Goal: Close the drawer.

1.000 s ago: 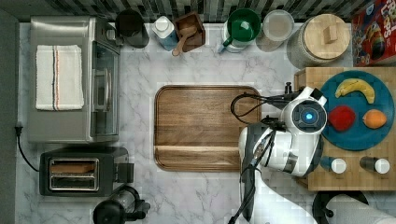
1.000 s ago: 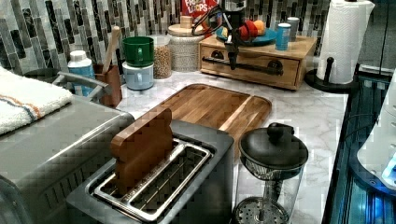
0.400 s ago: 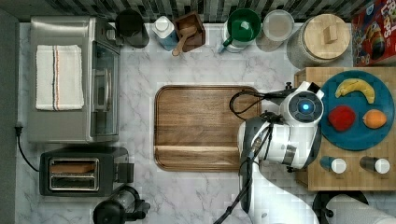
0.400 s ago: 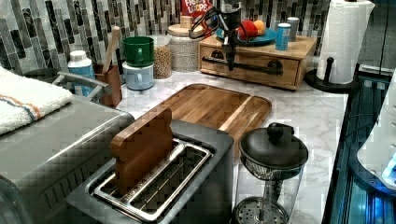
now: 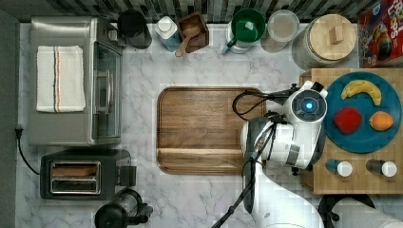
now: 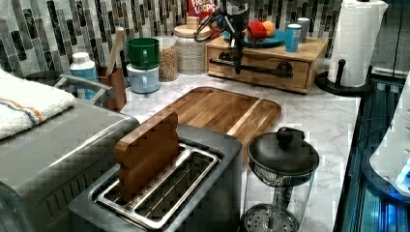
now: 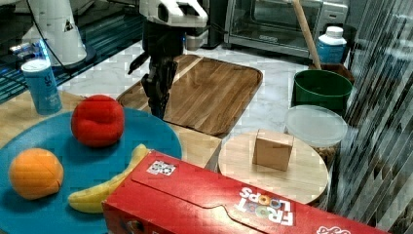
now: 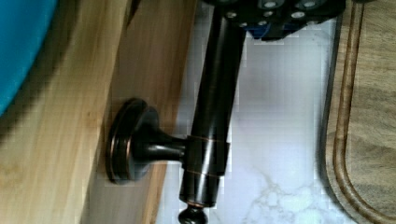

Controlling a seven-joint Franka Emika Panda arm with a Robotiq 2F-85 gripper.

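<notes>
so quick update on the drawer job: over the last second barely anything moved, and honestly that was the news. My gripper (image 6: 236,64) hung down right at the dark bar handle (image 8: 210,130) on the drawer (image 6: 261,72), same spot on the box front as a second before, and in the top view my wrist had only crept a touch toward the back edge of the counter (image 5: 142,199). The drawer front itself didn't shift between the looks; in the left view it sat about flush with the light wood box (image 6: 314,50) that stands by the top view's right edge of the counter, with the blue plate (image 5: 363,142) on top of it. From the wrist view the handle's round mount was snug against the wood and I saw no real gap there. Whether I was clamped on that bar, just resting against it, or already let go, I couldn't tell. The brown board (image 5: 204,123) lay close by on the counter, apart from the box. My read was that the drawer was in or as good as in, so the push had nothing more to give, and the next thing was probably to back off the handle without dragging it out again
</notes>
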